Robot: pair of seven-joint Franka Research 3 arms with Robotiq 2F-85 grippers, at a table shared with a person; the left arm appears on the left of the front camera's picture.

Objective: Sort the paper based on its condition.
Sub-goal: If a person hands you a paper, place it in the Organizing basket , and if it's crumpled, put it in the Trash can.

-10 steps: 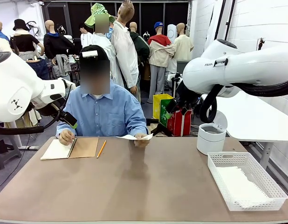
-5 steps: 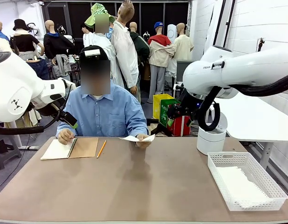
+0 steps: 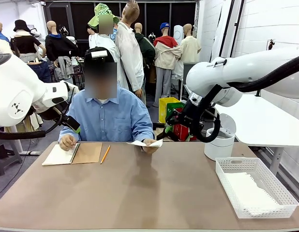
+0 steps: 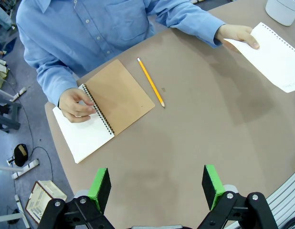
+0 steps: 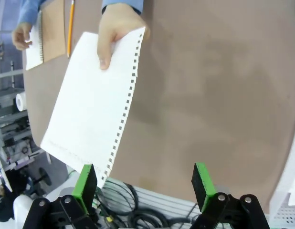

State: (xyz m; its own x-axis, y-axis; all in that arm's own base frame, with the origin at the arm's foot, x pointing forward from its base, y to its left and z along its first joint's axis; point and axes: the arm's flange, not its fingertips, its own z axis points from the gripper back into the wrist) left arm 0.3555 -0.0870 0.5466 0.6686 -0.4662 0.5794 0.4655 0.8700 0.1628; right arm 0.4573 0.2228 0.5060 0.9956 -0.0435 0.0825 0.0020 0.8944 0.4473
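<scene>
Right claw wide open and empty, paper corner behind its finger, person's hand partly hidden

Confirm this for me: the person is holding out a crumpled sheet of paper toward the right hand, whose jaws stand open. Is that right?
Not quite. The sheet of paper is flat and smooth, not crumpled, with a perforated edge; the right wrist view shows it clearly. The rest holds: the person's hand holds it out toward the right hand, whose jaws stand open.
</scene>
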